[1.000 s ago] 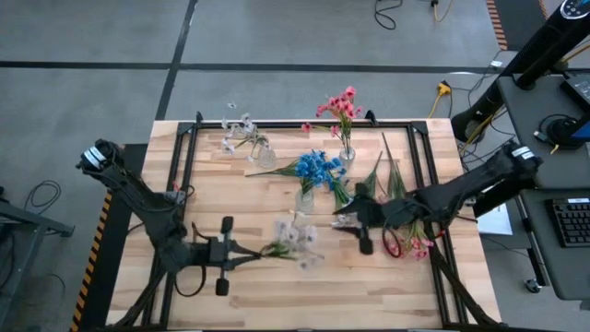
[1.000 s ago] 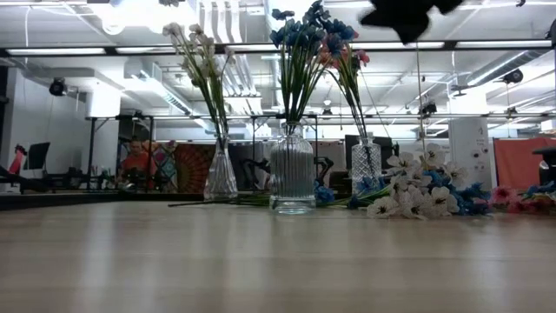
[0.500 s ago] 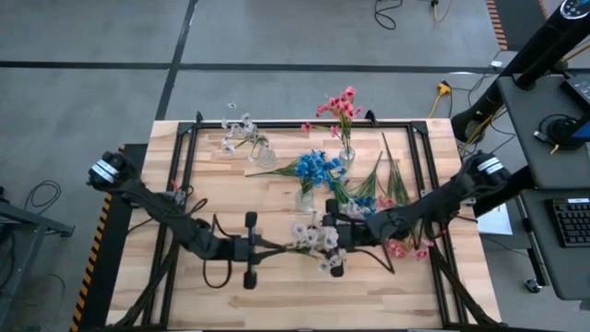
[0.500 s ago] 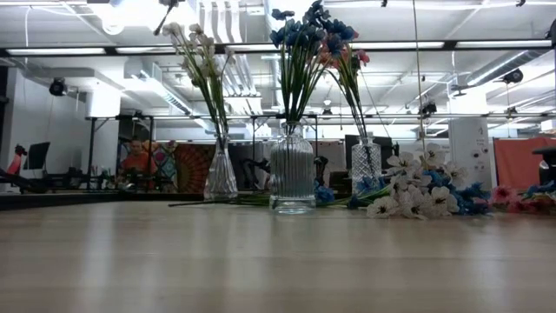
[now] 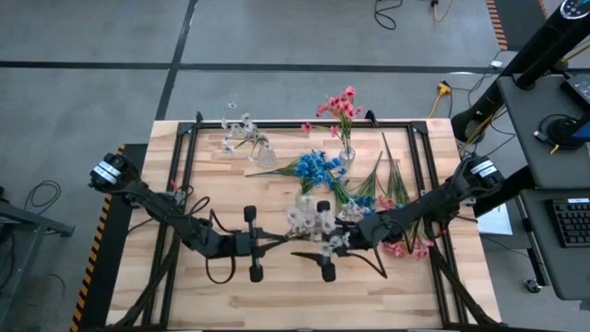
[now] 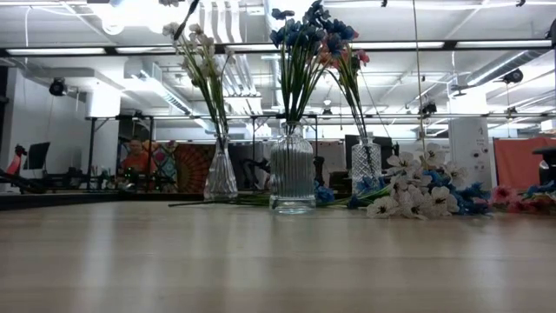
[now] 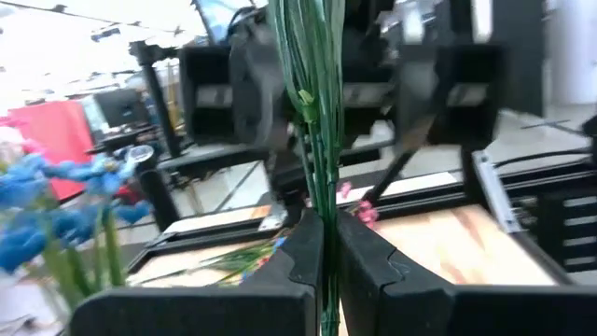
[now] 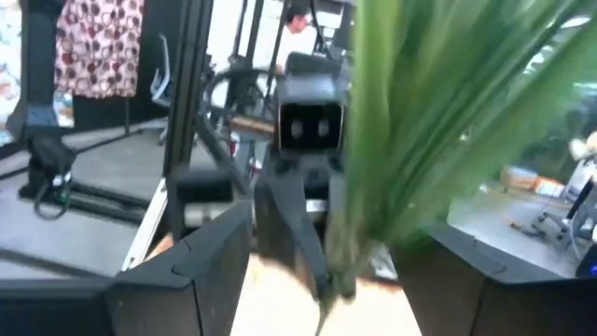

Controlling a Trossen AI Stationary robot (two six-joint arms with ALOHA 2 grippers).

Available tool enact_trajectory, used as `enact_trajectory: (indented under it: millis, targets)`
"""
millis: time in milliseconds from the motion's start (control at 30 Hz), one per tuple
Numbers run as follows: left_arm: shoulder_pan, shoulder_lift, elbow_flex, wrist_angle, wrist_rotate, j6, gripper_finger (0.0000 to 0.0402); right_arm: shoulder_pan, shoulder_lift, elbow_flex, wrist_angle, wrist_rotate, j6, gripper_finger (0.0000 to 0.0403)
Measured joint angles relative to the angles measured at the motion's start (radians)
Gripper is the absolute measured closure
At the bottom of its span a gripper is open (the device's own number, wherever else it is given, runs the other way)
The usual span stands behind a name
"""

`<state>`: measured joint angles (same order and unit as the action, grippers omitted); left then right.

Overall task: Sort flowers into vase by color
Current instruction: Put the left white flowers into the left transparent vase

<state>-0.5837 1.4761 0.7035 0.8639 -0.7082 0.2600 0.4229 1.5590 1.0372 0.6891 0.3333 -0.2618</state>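
My left gripper (image 5: pixel 277 242) is shut on a white flower spray (image 5: pixel 312 221), held upright above the table's middle. My right gripper (image 5: pixel 309 247) faces it from the right, open, one finger on either side of the spray's green stems and leaves (image 8: pixel 392 149). At the back stand three glass vases: one with white flowers (image 6: pixel 221 174), one with blue flowers (image 6: pixel 293 178) and one with pink flowers (image 6: pixel 366 165). More loose flowers (image 5: pixel 396 217) lie on the table at the right. My left gripper pinches the spray's thin green stems (image 7: pixel 325 210) between its two shut fingers. The fingers come level from the table's left and lie across the stems. The spray is lifted clear of the table, its blossoms pointing up. Whether my right gripper touches the spray, I cannot tell.
A black frame (image 5: pixel 277 124) runs around the wooden table top (image 5: pixel 230 295). A single green stem (image 5: pixel 277 171) lies flat beside the blue vase. Bare wood shows along the near edge and at the left. A person sits in the room behind the table (image 6: pixel 135 161).
My left gripper has carried the white spray toward the table's right edge, keeping it clear of the table. My right gripper has left the loose flowers, risen and gone toward the table's left until it meets the spray, now pointing about level.
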Motion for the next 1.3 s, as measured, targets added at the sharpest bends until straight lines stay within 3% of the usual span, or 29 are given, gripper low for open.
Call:
enact_trajectory:
  millis: [167,567,700,800,900,1067,1167,1300]
  targets:
    - [0.003,0.000,-0.001,0.002,-0.012,0.005,0.0400,-0.004,0.018,0.040,-0.029,0.010,-0.034,0.0192]
    - [0.002,0.000,-0.001,0.004,-0.026,0.012,0.0399,-0.017,0.020,0.105,-0.184,0.045,-0.037,0.0370]
    - [0.002,0.000,-0.001,0.006,-0.073,-0.039,0.0383,-0.019,0.019,0.105,-0.191,0.050,-0.038,0.0387]
    - [0.002,-0.014,-0.001,-0.026,-0.077,-0.106,0.0346,-0.020,0.008,0.105,-0.217,0.048,-0.037,0.0384]
    - [0.002,-0.043,-0.001,-0.123,-0.124,-0.184,0.0296,-0.024,-0.021,0.106,-0.287,0.061,-0.032,0.0382]
    - [0.002,-0.097,-0.001,-0.423,-0.295,-0.379,0.0222,-0.044,-0.079,0.175,-0.515,0.084,-0.008,0.0381]
    - [0.010,-0.140,-0.005,-0.619,-0.378,-0.561,0.0190,-0.071,-0.107,0.244,-0.671,0.085,-0.001,0.0381]
    - [0.035,-0.192,-0.010,-0.901,-0.413,-0.785,0.0160,-0.117,-0.121,0.348,-0.844,0.085,-0.015,0.0381]
